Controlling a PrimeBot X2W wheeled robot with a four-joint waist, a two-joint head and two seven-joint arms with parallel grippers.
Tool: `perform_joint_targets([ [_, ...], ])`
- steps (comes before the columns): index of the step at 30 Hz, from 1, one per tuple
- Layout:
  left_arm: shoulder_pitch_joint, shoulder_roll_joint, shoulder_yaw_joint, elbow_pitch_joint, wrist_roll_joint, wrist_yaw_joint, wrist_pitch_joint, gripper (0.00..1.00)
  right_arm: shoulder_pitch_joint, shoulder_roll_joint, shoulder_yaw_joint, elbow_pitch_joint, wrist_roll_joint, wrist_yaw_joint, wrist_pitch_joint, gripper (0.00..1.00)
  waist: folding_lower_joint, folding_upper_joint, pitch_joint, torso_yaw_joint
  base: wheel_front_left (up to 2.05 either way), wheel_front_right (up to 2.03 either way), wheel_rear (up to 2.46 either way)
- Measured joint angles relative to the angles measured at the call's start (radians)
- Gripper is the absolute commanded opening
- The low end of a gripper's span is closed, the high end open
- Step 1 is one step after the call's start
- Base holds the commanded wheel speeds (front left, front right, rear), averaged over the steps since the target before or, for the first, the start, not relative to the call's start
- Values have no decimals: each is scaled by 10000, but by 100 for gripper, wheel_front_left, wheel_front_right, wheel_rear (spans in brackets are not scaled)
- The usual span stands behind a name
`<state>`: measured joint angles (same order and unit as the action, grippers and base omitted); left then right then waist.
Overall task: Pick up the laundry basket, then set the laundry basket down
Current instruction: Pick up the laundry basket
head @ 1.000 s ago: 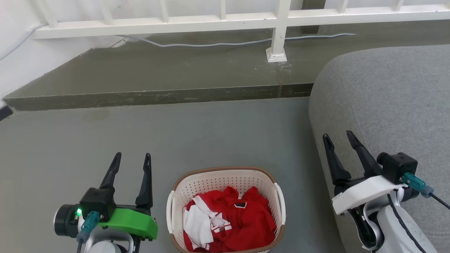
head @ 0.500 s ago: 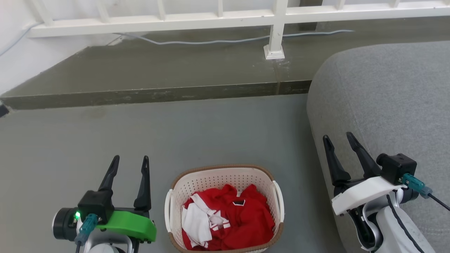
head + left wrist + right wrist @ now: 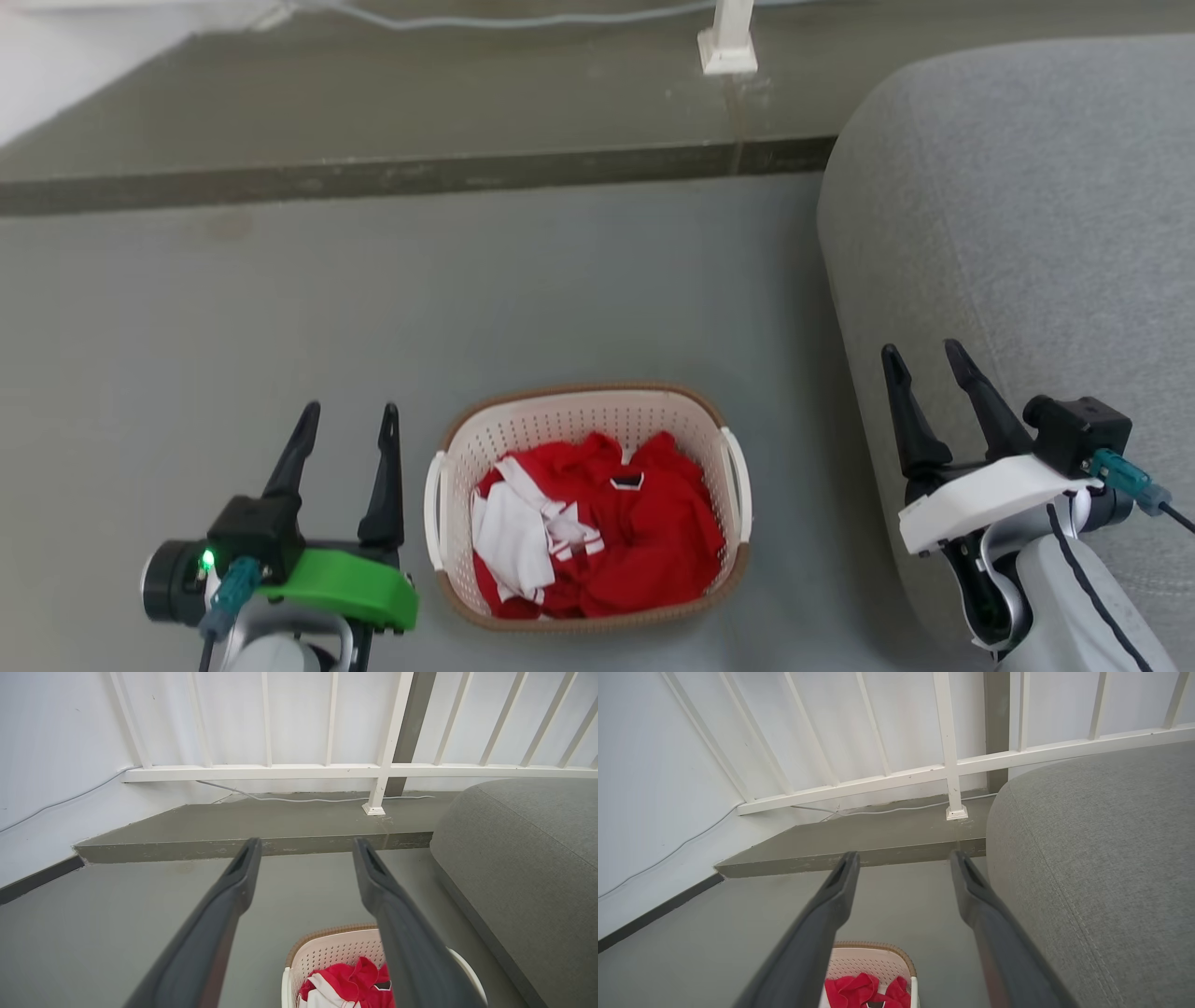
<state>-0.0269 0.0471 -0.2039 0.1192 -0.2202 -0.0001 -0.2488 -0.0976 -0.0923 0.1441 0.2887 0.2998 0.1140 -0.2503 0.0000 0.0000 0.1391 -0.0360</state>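
Observation:
The laundry basket [image 3: 569, 422] sits on the grey floor between my arms, cream perforated plastic with a brown rim, holding red and white clothes [image 3: 597, 527]. Its white loop handles show on the left [image 3: 433, 509] and right [image 3: 738, 485] sides. My left gripper [image 3: 347, 418] is open and empty, just left of the basket. My right gripper [image 3: 924, 359] is open and empty, well right of it, over the sofa's edge. In the left wrist view the laundry basket [image 3: 327, 954] lies low between the fingers of my left gripper [image 3: 306, 847]. The right wrist view has the laundry basket [image 3: 878, 959] at the bottom, below my right gripper [image 3: 903, 858].
A grey upholstered sofa [image 3: 1027, 215] fills the right side. A raised concrete step [image 3: 373, 173] crosses the floor ahead, with a white railing post [image 3: 728, 37] and a cable [image 3: 485, 19] on it. A white railing [image 3: 299, 770] and wall stand beyond.
The head camera has tilted down, so the step and railing slid up the picture and the whole basket came into view. Both grippers remain open beside the basket.

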Motion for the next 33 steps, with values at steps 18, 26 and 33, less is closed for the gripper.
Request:
perform_joint_targets([
  [18, -1857, -40, -711, 1139, -401, -44, -31, 100, -1471, -205, 31, 1394, 94, 56, 0, 100, 0, 0, 2282, 451, 0, 0, 0],
  [26, -2980, -77, -1034, 2111, -945, -56, -31, 100, -2303, -349, 293, 2307, 180, 92, 4, 100, 1, 0, 3367, 695, 0, 0, 0],
  [33, -3863, -111, -1329, 3348, -1544, -56, -31, 100, -3028, -345, 403, 3285, 525, 92, 410, 100, 1, 0, 4331, 859, 0, 0, 0],
])
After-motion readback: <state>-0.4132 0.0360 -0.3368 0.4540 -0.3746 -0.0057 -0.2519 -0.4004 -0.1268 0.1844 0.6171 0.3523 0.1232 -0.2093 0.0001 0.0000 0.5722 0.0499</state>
